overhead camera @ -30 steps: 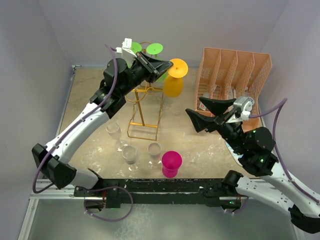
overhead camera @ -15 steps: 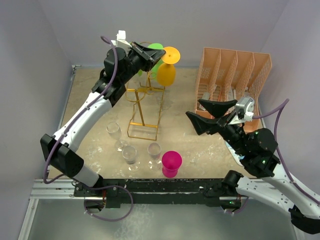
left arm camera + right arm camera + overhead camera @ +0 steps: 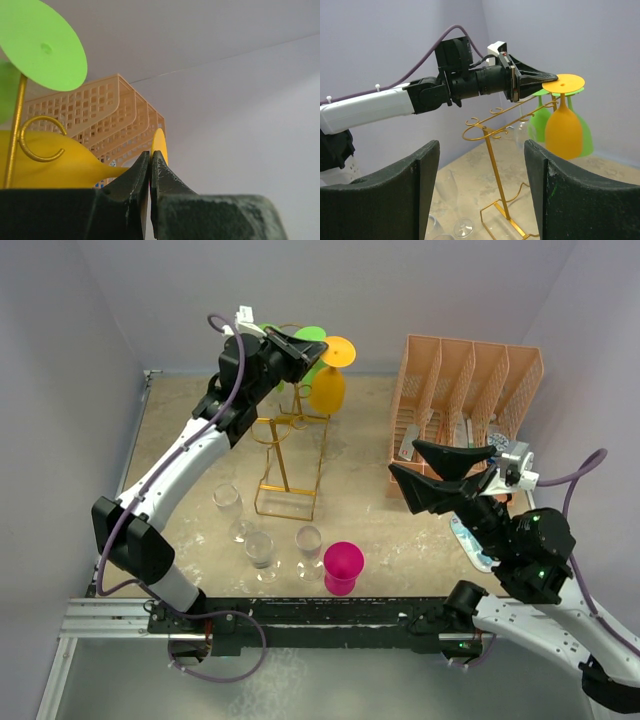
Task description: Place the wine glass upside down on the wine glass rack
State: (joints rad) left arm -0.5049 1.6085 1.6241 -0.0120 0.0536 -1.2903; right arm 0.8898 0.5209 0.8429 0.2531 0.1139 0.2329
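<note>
Inverted orange wine glass (image 3: 328,390) at rack (image 3: 280,460), foot clamped in left claw (image 3: 321,351); right claw (image 3: 404,459) apart.

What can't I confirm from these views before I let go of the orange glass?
- Right wrist: the rack hook wire beside the orange glass stem is too thin to tell whether the stem sits in it.
- Top view: the glass foot covers the stem.
- Left wrist: the fingers hide the stem end; only one rack curl shows.
</note>
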